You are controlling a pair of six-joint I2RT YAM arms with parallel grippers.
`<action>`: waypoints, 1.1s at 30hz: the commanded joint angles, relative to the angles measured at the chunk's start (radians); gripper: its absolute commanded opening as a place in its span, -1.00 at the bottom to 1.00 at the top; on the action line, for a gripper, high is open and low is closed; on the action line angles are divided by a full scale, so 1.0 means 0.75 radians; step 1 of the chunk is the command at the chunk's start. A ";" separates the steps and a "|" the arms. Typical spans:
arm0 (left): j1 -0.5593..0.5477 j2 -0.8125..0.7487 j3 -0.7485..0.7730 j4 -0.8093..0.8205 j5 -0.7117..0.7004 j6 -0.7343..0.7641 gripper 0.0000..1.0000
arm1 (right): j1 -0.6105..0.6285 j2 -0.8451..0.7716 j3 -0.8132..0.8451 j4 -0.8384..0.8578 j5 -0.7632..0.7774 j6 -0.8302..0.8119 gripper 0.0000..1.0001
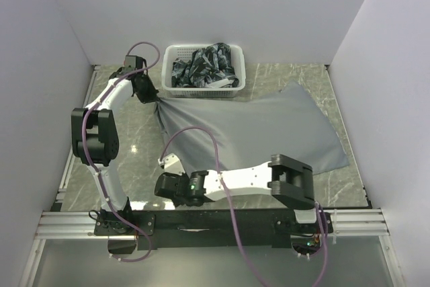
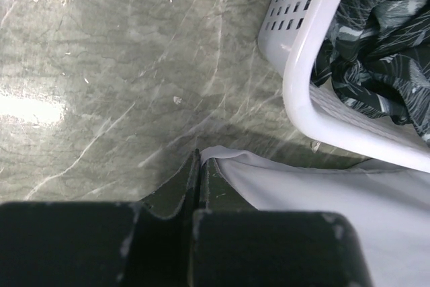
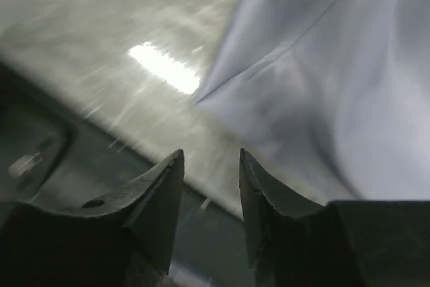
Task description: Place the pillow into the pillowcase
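Two grippers work the pillowcase's left end; no pillow shows.
Pinched shut, the left gripper [image 2: 198,166] holds the far-left corner of the grey pillowcase [image 1: 255,132], just beside the white laundry basket [image 1: 201,90]. The right gripper [image 3: 210,158] stands parted and empty, just short of the near corner. The pillow is probably not yet inside, as the pillowcase lies flat, so it likely still has to go in.
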 commanded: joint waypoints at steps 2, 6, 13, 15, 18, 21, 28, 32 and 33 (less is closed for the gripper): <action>0.013 0.002 0.077 0.021 -0.043 0.029 -0.98 | -0.085 0.097 0.047 0.111 0.034 -0.022 0.05; 0.013 0.004 0.071 0.031 -0.043 0.029 -0.98 | -0.089 0.116 0.016 0.158 0.104 -0.033 0.10; 0.013 0.026 0.091 0.023 -0.051 0.033 -0.98 | -0.100 0.132 -0.058 0.305 -0.023 -0.063 -0.02; 0.013 0.036 0.105 0.017 -0.055 0.033 -0.98 | -0.093 0.114 -0.102 0.342 -0.080 -0.055 -0.24; 0.015 0.055 0.138 0.006 -0.059 0.033 -0.98 | -0.087 0.063 -0.158 0.360 -0.115 -0.024 -0.69; 0.015 0.077 0.179 -0.002 -0.063 0.035 -0.98 | -0.053 -0.023 -0.189 0.330 -0.085 0.000 -1.00; 0.019 0.153 0.302 -0.041 -0.096 0.029 -0.98 | 0.121 -0.028 0.046 0.197 -0.070 -0.004 -1.00; 0.033 0.173 0.343 -0.061 -0.125 0.043 -0.98 | 0.115 0.109 0.200 0.209 -0.170 -0.069 -1.00; 0.037 0.174 0.343 -0.059 -0.123 0.045 -0.98 | 0.111 0.130 0.244 0.219 -0.185 -0.088 -1.00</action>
